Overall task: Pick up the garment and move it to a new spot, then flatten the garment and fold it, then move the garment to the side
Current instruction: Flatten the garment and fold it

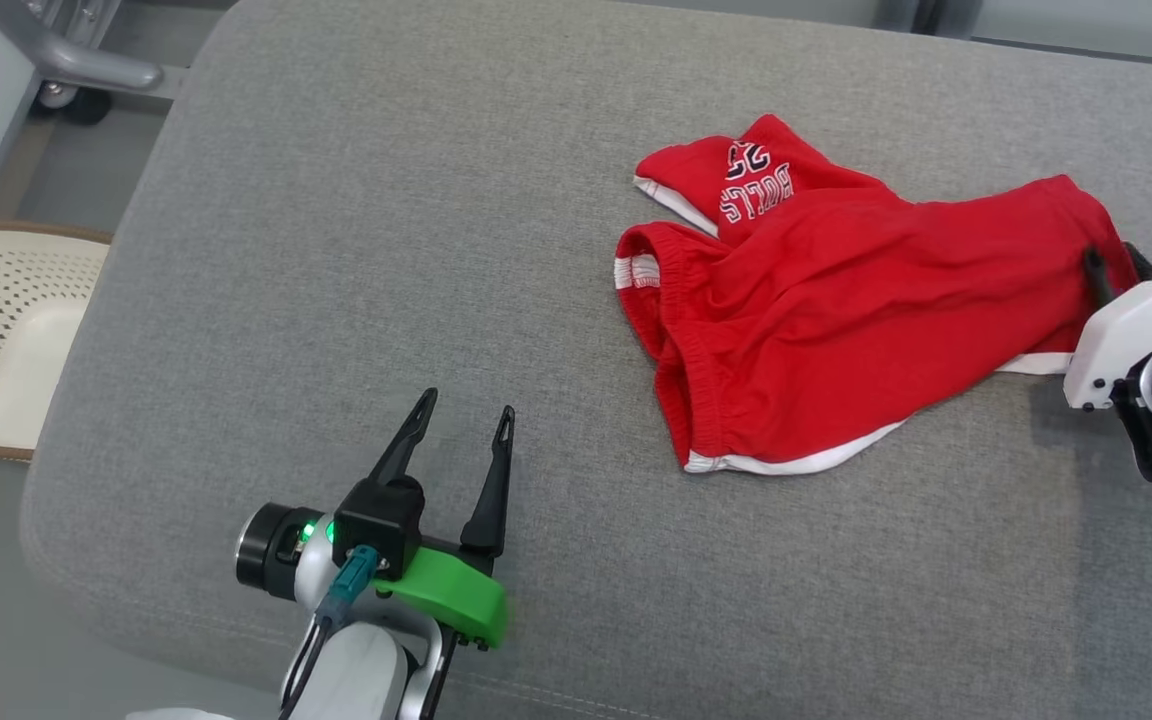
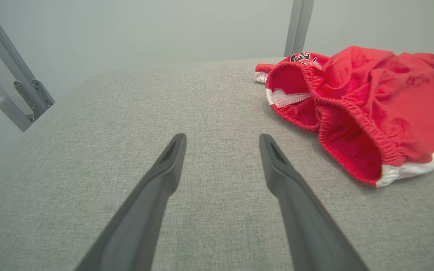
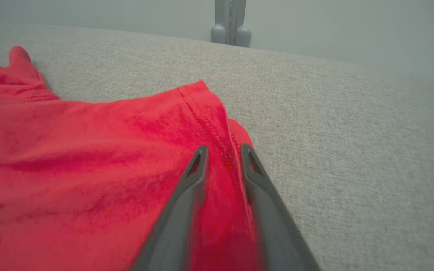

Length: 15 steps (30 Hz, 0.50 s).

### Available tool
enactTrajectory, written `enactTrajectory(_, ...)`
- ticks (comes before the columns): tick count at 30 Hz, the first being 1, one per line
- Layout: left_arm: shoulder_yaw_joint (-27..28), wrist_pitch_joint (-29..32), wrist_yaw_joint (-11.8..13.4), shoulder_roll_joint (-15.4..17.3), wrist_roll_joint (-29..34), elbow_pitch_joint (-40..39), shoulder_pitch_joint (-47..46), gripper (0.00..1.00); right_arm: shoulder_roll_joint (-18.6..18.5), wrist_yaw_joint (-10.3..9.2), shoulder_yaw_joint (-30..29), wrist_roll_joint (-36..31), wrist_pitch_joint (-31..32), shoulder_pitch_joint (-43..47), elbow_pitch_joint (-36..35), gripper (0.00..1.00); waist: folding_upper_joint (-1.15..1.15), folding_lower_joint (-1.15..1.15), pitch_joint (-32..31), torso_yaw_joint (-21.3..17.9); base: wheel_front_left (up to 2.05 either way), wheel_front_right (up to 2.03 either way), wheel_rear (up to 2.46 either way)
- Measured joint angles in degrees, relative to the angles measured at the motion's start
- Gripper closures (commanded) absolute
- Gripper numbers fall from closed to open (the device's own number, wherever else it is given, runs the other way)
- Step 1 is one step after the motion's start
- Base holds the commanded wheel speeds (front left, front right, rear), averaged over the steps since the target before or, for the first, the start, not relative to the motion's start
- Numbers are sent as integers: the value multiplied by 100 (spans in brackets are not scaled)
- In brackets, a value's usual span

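Near the front edge of the big grey cloth cushion (image 1: 386, 250), the left gripper (image 1: 466, 403) has its two dark fingers wide apart. Farther back, toward the right edge, the crumpled red shorts with white trim (image 1: 836, 330) lie on the cushion. The right gripper (image 3: 224, 148) is at their right end, fingers close together with a ridge of red cloth between them, but I cannot tell if they pinch it.

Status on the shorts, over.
Left gripper open, idle over grey cushion. Right gripper astride seam of red shorts, jaws narrowly apart, grip unclear. Shorts crumpled, not yet flattened. Nothing obstructing.
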Motion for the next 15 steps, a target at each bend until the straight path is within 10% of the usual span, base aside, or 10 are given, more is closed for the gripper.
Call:
enactTrajectory(6, 14, 0, 45, 0, -92, -133, 16, 0, 108, 0, -375, -224, -221, 7, 33, 0, 0, 0, -93, 74, 0, 0, 0)
enactTrajectory(15, -5, 0, 32, -2, -193, -208, 33, 0, 348, 0, -1274, -797, -244, 1283, -2022, 0, 0, 0, -272, -525, 0, 0, 0)
